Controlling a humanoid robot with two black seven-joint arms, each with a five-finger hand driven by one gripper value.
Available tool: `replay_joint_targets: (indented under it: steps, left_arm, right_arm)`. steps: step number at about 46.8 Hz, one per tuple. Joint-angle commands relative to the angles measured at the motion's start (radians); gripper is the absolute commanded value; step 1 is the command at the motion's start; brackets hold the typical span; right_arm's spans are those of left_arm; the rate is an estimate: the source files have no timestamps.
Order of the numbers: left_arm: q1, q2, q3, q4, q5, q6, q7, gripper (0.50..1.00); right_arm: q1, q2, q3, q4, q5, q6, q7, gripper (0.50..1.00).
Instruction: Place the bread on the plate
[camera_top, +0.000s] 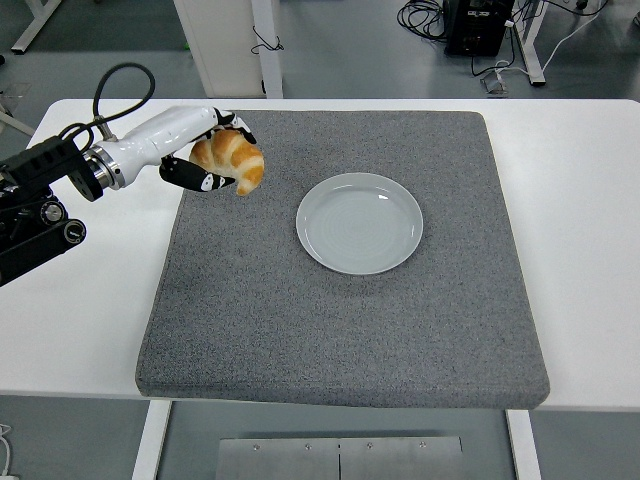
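Note:
A golden croissant (231, 160) hangs in the air over the left part of the grey mat (340, 330), held by my left hand (212, 155), whose fingers are curled around it from above and below. The pale round plate (359, 223) lies empty on the mat, to the right of the croissant and a little nearer to me. My left arm comes in from the left edge with its white forearm raised. My right arm does not show.
The mat covers the middle of the white table (580, 200). A black cable (110, 85) loops above my left forearm. Beyond the table's far edge are a white post (225, 45) and floor cables (500, 40).

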Motion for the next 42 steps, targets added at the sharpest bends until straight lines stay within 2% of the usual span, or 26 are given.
replay_joint_targets:
  steps: [1,10,22,42]
  left_arm:
    - [-0.037,0.011,0.005,0.000,-0.026,-0.005,0.000,0.500]
    - [-0.109,0.034,0.005,0.000,-0.043,-0.051,0.000,0.500]
    - [-0.164,0.040,0.005,0.000,-0.043,-0.081,0.000,0.500]
    - [-0.254,-0.008,0.006,0.000,-0.042,-0.112,0.022,0.500]
  right_arm:
    - [0.000,0.000,0.000,0.000,0.000,-0.001,0.000,1.000]
    - [0.000,0.000,0.000,0.000,0.000,-0.001,0.000,1.000]
    - [0.000,0.000,0.000,0.000,0.000,-0.001,0.000,1.000]
    - [0.000,0.000,0.000,0.000,0.000,-0.001,0.000,1.000]
